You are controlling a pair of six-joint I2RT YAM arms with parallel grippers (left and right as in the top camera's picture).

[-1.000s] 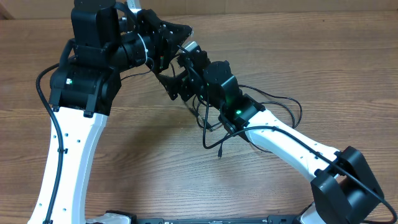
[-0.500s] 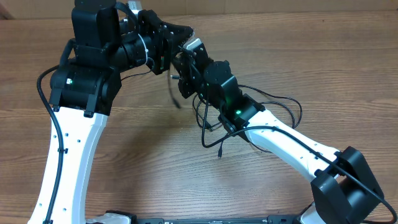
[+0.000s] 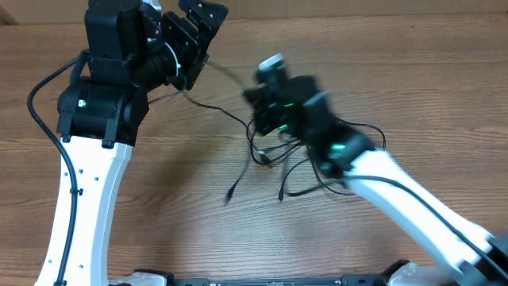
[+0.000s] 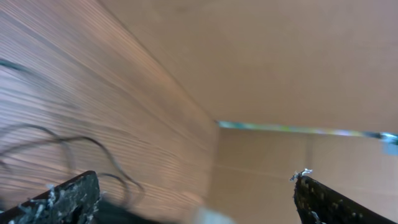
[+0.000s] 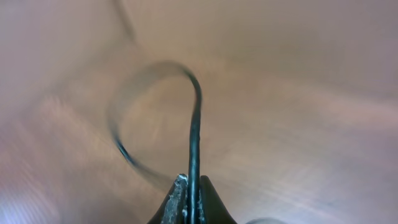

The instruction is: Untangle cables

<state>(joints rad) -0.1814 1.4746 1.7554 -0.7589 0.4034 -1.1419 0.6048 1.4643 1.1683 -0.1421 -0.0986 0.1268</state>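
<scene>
left gripper (image 4: 196,179) agape by table edge (image 4: 158,71)

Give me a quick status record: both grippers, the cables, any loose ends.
left gripper: open, jaws wide apart, nothing seen between them
right gripper: shut on one cable, which arcs up out of it
cables: loose tangle on the table beside the right gripper; one strand runs toward the left arm
free ends: two, one on the table, near side of the tangle, one dangling from the right gripper's cable

I find nothing I can read from here: no lettering, label, brand or number is legible in the overhead view or either blurred wrist view.
</scene>
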